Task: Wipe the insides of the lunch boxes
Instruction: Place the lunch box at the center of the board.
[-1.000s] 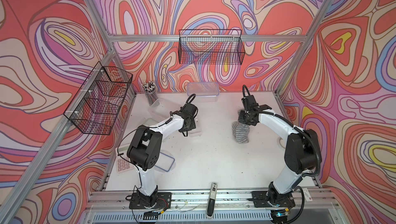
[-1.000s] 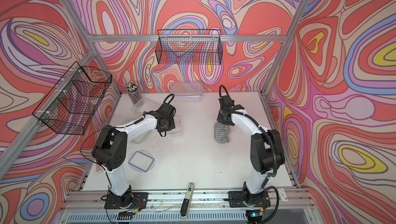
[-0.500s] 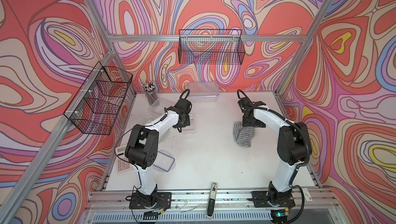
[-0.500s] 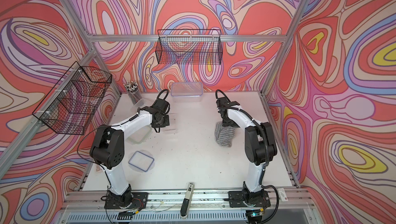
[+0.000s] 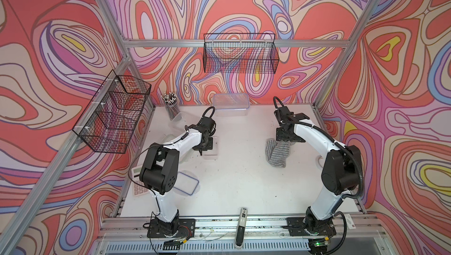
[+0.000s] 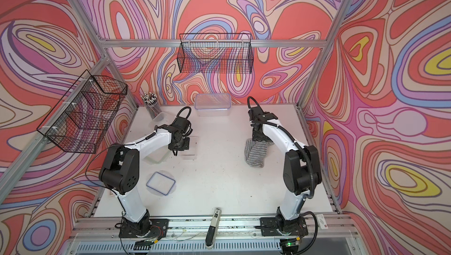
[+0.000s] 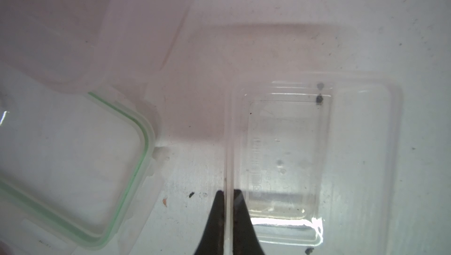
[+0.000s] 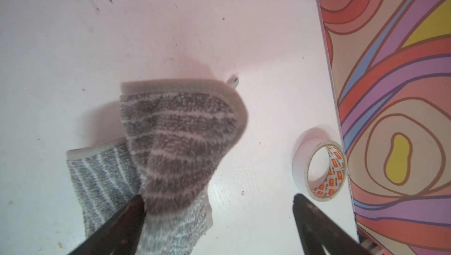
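Both top views are brightly and evenly lit, with only faint shadows laid on the surface. The left wrist view is hazy and washed out; glare is caught on the small lunch box just beside the left tool, with a pinkish shadow ahead. The cloth ahead of the right tool is softly blurred.

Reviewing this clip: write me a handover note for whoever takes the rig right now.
Left gripper: shut on the small tub wall, tub open on the table.
Right gripper: open, over the grey cloth, which lies loose on the table.
Large tub: lidded, at the back wall. A blue-rimmed lid lies near the left arm.
Done: cannot tell which insides are wiped.
To do: pick up the cloth, wipe the small tub; open and wipe the large tub.
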